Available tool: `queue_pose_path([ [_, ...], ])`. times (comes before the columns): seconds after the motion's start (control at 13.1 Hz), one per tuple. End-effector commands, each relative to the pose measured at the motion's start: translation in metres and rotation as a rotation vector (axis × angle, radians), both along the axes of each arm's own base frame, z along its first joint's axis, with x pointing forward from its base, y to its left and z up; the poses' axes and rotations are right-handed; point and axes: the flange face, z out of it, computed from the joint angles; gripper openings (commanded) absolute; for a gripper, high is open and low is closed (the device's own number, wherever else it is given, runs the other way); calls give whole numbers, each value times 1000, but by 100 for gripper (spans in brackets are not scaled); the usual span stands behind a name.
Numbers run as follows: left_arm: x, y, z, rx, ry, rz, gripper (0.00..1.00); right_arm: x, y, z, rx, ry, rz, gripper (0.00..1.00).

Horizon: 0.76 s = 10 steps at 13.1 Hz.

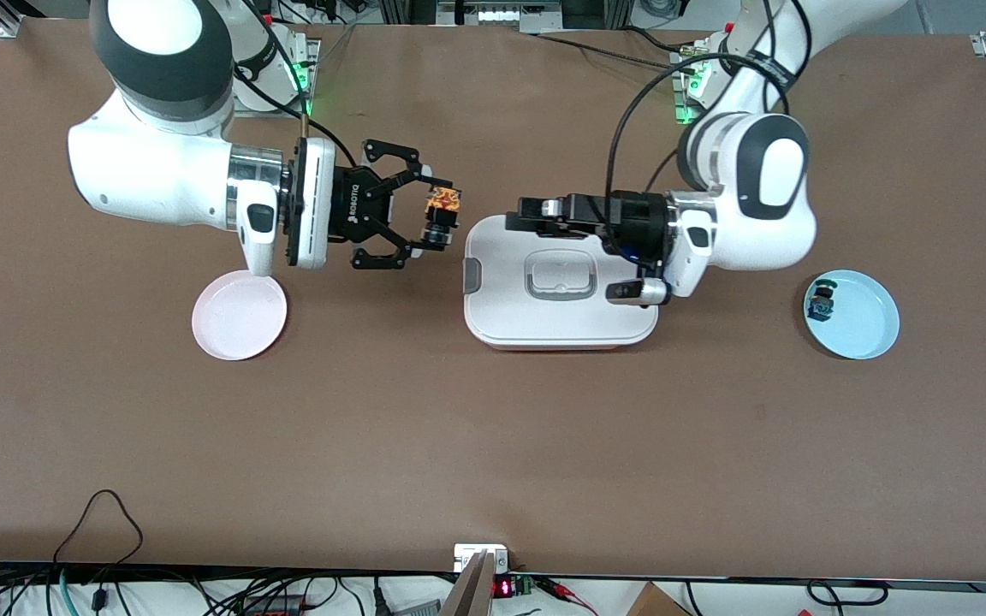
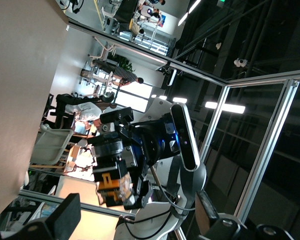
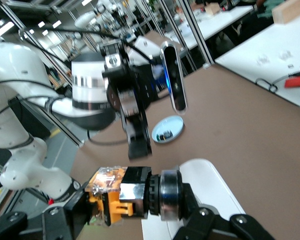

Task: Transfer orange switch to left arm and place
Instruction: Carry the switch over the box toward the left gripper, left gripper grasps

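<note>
2 arms stretch level toward each other in the front view. The right arm [image 1: 159, 167] comes from its base and points its forearm toward the table's middle; the right gripper [image 1: 435, 220] hangs over bare table just beside the box [image 1: 557, 289], at the box's end toward the right arm. Its 2 fingers pinch the orange switch [image 1: 442, 214], orange end up and black barrel below. A pink plate [image 1: 239, 314] lies under that arm's wrist, nearer the front camera than the gripper. The left arm [image 1: 750, 201] reaches the other way, and the left gripper [image 1: 517, 216] hovers over the box's edge farthest from the front camera; whether its fingers are parted I cannot tell here. A blue plate [image 1: 852, 314] lies near the left arm's elbow and carries a small blue-and-green-topped component [image 1: 822, 299].

Turned sideways, the left wrist view shows only dark finger ends of its own at the frame edge, and farther off the right gripper [image 2: 117, 192] holding the switch [image 2: 112, 187] out toward it.

Closest of the 3, the right wrist view shows the switch [image 3: 132, 196] lying crosswise between the gripper's fingertips [image 3: 65, 215], just over the box's white corner [image 3: 210, 182]. Past it the left gripper [image 3: 137, 142] points down with its fingers parted, apart from the switch.
</note>
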Motion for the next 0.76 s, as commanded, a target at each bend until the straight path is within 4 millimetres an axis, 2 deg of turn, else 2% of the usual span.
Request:
queue_pose_path([
  [0.0,-9,-15,-12,-68,23,52,100,-1,16,1,76,-33,-16,0],
  [0.15,-17,-26,-17,-85,32,53,100,-3,23,2,97,-26,-31,0],
  [0.46,-25,-35,-19,-81,37,38,98,-6,31,0,112,-16,-41,0],
  [0.61,-26,-38,-17,-85,34,33,74,-6,31,0,109,-19,-49,0],
  [0.69,-28,-39,-15,-86,30,28,47,-6,33,0,108,-14,-54,0],
])
